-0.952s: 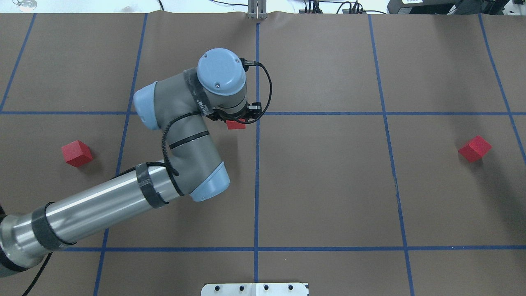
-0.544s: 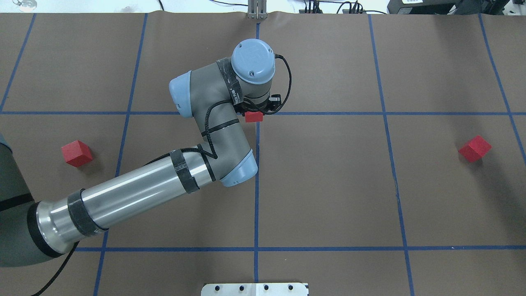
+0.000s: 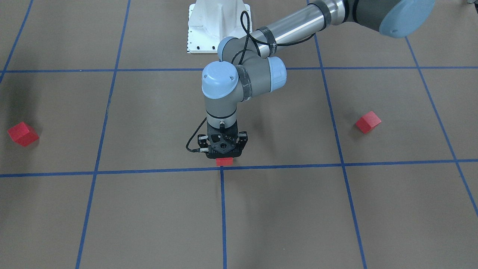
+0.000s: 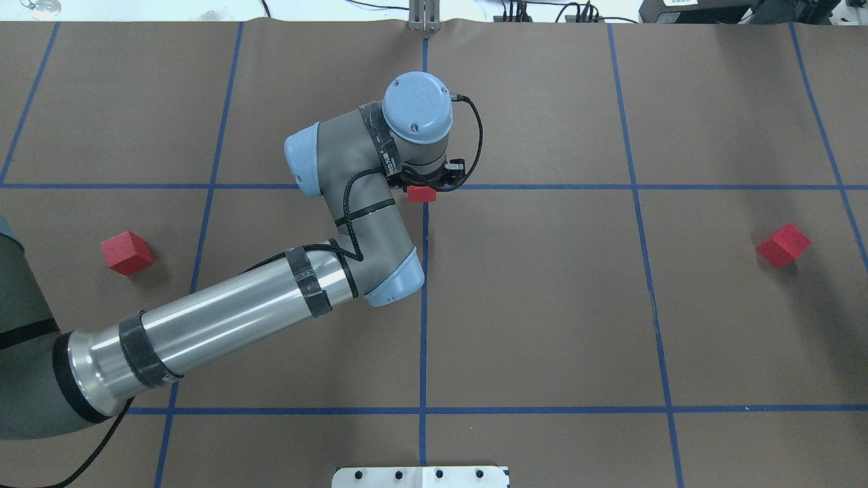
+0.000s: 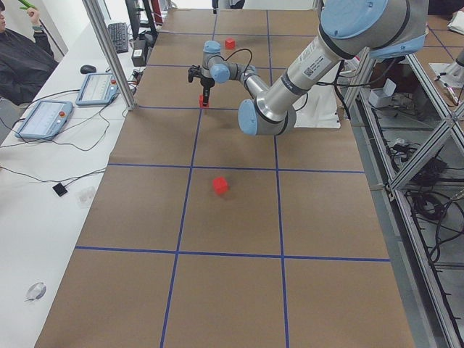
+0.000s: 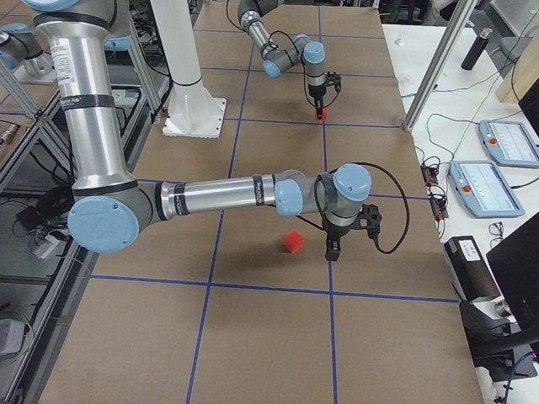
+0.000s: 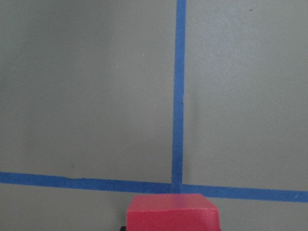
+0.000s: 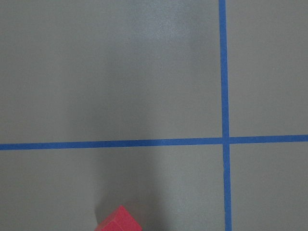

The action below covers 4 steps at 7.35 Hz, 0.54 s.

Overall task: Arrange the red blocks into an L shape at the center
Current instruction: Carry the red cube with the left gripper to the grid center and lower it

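Note:
My left gripper (image 3: 223, 157) is shut on one red block (image 3: 224, 161), holding it low at the center (image 3: 221, 168), the blue tape crossing. The left wrist view shows this block (image 7: 172, 211) just on the near side of the crossing (image 7: 177, 185); I cannot tell if it touches the paper. A second red block (image 4: 126, 252) lies tilted at the left. The third red block (image 4: 783, 245) lies at the right. My right gripper (image 6: 333, 246) shows clearly only in the exterior right view, hanging beside that block (image 6: 294, 241); open or shut I cannot tell.
The white robot base plate (image 3: 218, 26) sits at the table's near edge. Along the far edge stand metal frame posts (image 5: 109, 51) and a white bench with control tablets (image 5: 43, 119), where a person (image 5: 18, 61) sits. Blue tape lines grid the brown paper.
My left arm has carried the red block to the right, from left of the middle line to the crossing. Over the last half second it only edged slightly. The two loose blocks stayed put.

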Each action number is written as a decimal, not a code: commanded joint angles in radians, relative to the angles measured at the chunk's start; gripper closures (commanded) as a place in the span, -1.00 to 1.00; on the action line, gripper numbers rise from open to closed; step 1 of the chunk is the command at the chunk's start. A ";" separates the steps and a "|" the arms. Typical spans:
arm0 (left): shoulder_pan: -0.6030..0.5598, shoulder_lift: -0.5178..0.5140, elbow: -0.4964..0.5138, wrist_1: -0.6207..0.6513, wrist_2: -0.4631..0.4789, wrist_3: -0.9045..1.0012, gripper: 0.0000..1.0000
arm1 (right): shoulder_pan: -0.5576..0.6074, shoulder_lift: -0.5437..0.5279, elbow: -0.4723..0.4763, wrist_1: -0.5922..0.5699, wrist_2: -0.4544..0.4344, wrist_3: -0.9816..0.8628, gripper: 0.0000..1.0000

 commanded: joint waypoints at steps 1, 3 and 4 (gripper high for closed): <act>0.002 0.003 0.005 -0.004 0.000 0.027 1.00 | 0.000 0.002 -0.008 0.001 0.000 0.000 -0.99; 0.019 0.003 0.009 -0.005 0.000 0.028 1.00 | 0.000 0.002 -0.008 0.001 0.000 0.000 -0.99; 0.023 0.001 0.009 -0.007 0.002 0.020 1.00 | -0.001 0.002 -0.011 0.001 0.001 0.000 -0.99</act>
